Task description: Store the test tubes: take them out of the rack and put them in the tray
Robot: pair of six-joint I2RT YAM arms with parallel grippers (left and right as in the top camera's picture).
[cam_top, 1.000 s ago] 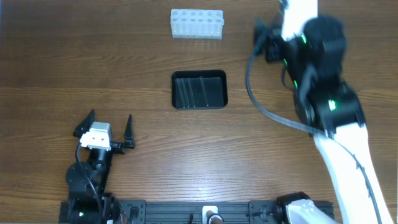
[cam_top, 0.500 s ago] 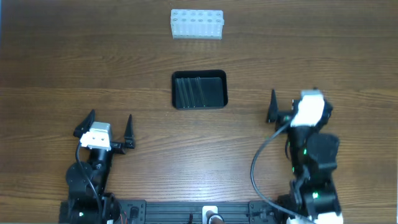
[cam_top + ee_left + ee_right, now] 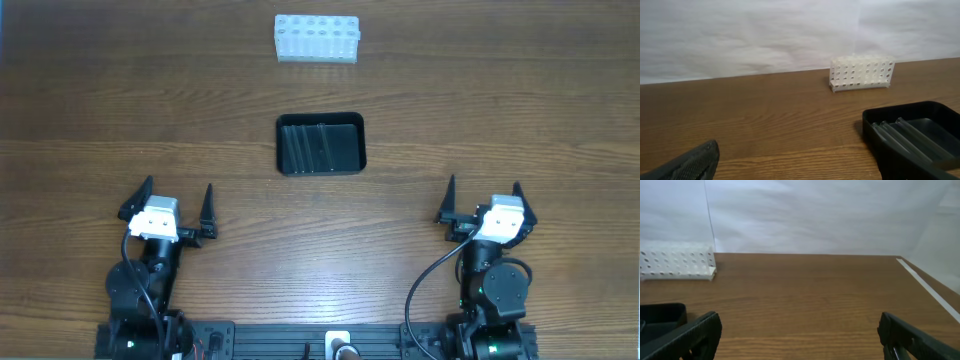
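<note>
Test tubes [image 3: 318, 147], clear ones, lie flat inside the black tray [image 3: 281, 146], which sits a little above the centre of the top view. The white rack [image 3: 316, 39] stands at the upper middle of that frame, well apart from the tray. I cannot tell if something is in its holes.

My left gripper [image 3: 178, 184] is at the lower left of the frame and my right gripper [image 3: 484, 182] at the lower right. Both are well above the brown table [image 3: 100, 100], close to my bases. The tray is between them and higher in the picture, away from both, and the rack is farther off again.

On each gripper the two fingers are spread wide. They hold nothing and touch neither the tray nor the rack.

I count one rack, one tray and two grippers. In the tray I see about three test tubes side by side, but the exact number is not sure for me.
</note>
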